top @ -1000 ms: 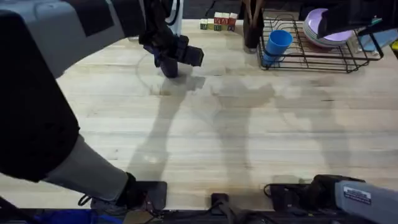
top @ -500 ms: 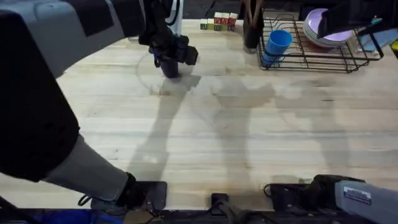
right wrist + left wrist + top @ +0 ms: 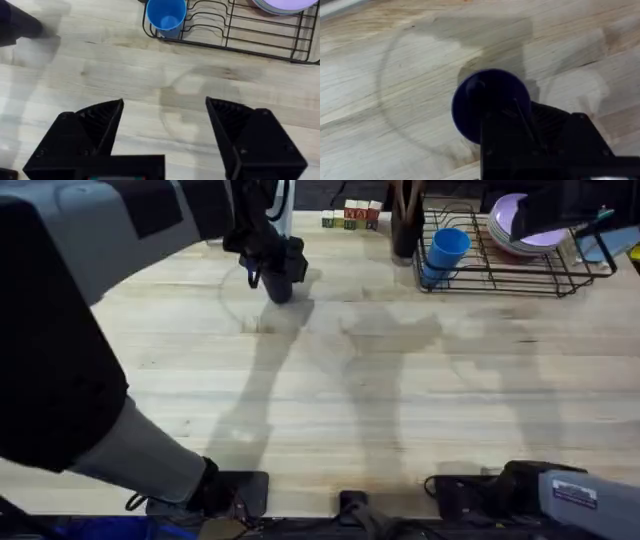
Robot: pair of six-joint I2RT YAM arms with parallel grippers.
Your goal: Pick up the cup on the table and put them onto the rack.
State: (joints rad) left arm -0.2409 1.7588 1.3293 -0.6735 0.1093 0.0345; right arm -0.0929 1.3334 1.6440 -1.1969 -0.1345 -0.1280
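Two-arm cup-racking task, read from the near edge of the desk (image 3: 400, 410) outward. The right gripper (image 3: 165, 107) hangs with its fingers released and wide apart, nothing between them, looking down on bare wood short of the rack (image 3: 240, 40). Toward 11 o'clock of the desk, the left gripper (image 3: 272, 268) sits over the dark blue cup (image 3: 278, 288). Over the past second its open finger, which had stuck out on the cup's 3 o'clock side, has closed in and now sits compactly above the cup. The cup itself has not shifted and stands on the wood. Judged from this, the grasp is being made and the lift has not begun. This gripper is clenching on the cup. In the left wrist view the dark blue cup (image 3: 487, 102) presents a round end face, so its long axis is vertical. It stands mouth-up. Farthest off, at 1 o'clock, the rack (image 3: 520, 278) already holds a light blue cup (image 3: 445, 248) tilted at its 9 o'clock end, mouth (image 3: 167, 15) open upward, with purple plates (image 3: 515, 225) at its far end.
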